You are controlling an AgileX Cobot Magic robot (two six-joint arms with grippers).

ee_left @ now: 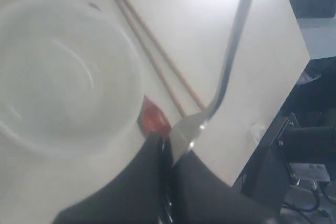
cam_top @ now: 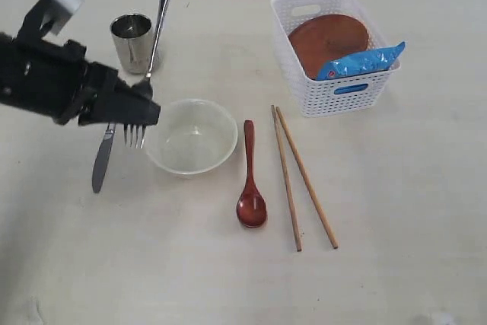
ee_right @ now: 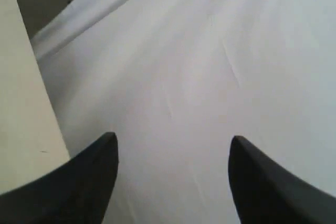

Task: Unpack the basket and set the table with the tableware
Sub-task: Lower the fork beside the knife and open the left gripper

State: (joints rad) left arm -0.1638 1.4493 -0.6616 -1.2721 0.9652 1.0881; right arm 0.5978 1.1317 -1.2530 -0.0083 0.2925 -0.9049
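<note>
My left gripper (cam_top: 141, 110) (ee_left: 168, 141) is shut on the steel fork (cam_top: 158, 20) (ee_left: 227, 72) near its head, just left of the white bowl (cam_top: 192, 136) (ee_left: 63, 77). The tines stick out below the fingers and the handle points steeply up. The knife (cam_top: 103, 157) lies on the table (cam_top: 396, 211) under that arm, and the steel cup (cam_top: 132, 42) stands behind it. The wooden spoon (cam_top: 249, 180) (ee_left: 153, 116) and two chopsticks (cam_top: 300, 176) (ee_left: 152, 51) lie right of the bowl. The white basket (cam_top: 327, 97) holds the brown plate (cam_top: 327, 39). My right gripper (ee_right: 173, 145) is open and empty, off the table.
A blue crisp packet (cam_top: 361, 61) leans in the basket in front of the plate. The right wrist view shows a pale surface beside the table's edge (ee_right: 21, 103). The right arm is outside the exterior view.
</note>
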